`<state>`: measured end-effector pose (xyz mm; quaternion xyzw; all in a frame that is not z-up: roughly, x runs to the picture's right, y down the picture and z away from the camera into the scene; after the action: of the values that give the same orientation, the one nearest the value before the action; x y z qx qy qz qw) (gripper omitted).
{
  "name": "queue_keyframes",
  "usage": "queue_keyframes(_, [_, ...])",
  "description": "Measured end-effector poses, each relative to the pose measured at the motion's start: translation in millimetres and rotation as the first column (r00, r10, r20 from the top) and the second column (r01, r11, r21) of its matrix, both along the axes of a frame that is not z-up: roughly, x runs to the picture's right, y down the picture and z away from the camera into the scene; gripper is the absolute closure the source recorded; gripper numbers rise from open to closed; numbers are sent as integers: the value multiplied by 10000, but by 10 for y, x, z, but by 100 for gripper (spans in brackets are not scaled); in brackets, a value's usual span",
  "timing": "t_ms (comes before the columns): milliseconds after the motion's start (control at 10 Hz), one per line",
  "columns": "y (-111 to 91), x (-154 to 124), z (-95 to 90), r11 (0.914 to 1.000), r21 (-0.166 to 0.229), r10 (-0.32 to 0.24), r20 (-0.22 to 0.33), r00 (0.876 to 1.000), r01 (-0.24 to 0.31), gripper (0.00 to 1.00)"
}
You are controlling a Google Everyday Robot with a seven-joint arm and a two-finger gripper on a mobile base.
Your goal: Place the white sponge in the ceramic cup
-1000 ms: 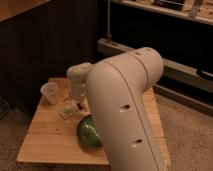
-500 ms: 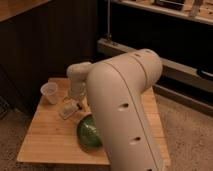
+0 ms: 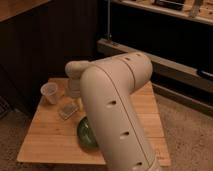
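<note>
The white sponge [image 3: 67, 108] lies flat on the wooden surface [image 3: 130, 125], in the left half, closer to the far edge than to the near one. It shows as a pale, slightly grey pad. Its long axis seems to run on a diagonal, one end pointing to the near left corner and the other to the far right, though the outline is too soft to be sure.

The ceramic cup [image 3: 50, 92] stands upright just to the left of the sponge, near the left edge and towards the far left corner, with its wider rim up. The sponge is outside it, on the wood beside it, and cup and sponge are apart. What the cup holds cannot be made out. A green bowl [image 3: 85, 134] sits towards the near edge, on the near side of the sponge, and its right part is hidden behind the arm.

The arm [image 3: 117, 110] rises as a thick cream link from the near right, bends at a rounded elbow over the far right part of the surface, reaches left on a short link and turns straight down. The end effector [image 3: 73, 95] hangs at the far right end of the sponge, between cup and arm. It is not grasping the sponge, but whether it is released or clenched, I cannot tell
</note>
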<state>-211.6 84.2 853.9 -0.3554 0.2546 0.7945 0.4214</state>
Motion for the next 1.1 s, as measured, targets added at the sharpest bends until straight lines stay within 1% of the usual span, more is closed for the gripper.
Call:
queue_keyframes(100, [-5,26,23,9999,8,155,5,9999,-155,20])
queue_keyframes(200, [-5,-4,34,9993,169,323,85,9994,-325,20])
queue_keyframes(400, [-12,-95,14,9950,861,521,-100,9986,-511,20])
queue_keyframes(600, [22,-228,19,9904,1322,450,-343,9984,-401,20])
queue_keyframes(800, [23,-254,106,9913,1253,462,-483,9978,-399,20])
queue_keyframes(1100, [-7,-271,270,9954,926,305,-628,9976,-246,20])
